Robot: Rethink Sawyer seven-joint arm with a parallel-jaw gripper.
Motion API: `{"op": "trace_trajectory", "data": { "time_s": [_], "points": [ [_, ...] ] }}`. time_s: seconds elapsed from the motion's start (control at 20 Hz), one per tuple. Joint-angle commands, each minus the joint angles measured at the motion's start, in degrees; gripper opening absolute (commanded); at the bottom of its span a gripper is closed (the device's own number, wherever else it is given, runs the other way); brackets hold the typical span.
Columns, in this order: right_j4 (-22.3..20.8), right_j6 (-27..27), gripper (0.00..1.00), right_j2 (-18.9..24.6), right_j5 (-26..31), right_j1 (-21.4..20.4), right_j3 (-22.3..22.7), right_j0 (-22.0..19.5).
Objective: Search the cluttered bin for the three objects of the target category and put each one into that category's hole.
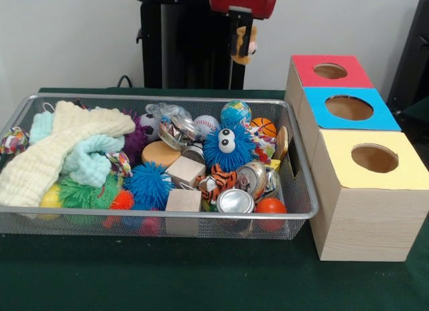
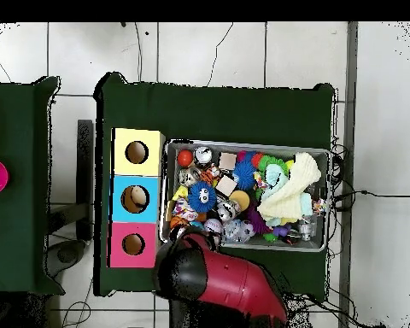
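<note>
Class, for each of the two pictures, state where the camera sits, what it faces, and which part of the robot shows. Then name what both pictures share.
Front view: sits low across the table, facing the wire bin and three wooden boxes; the red arm comes down at the top, its tool above the bin.
Overhead view: sits above, looking straight down; the red arm reaches in from the bottom edge.
Shared: bin, yellow box, blue box, red box, turned half round between views.
</note>
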Motion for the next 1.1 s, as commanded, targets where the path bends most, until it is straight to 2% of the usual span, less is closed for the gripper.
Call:
{"op": "trace_trajectory", "data": {
  "time_s": [0.05,0.55,0.8,1.1],
  "points": [
    [4.73,16.44,0.00,-1.48,0.96,-3.13,3.74,2.17],
    [7.43,19.03,0.00,-3.94,3.34,-4.40,3.75,7.08],
    [8.95,19.90,0.00,-4.16,1.98,-4.03,4.69,8.64],
    [10.79,22.31,0.00,-5.73,1.45,-3.96,5.47,12.68]
  ]
}}
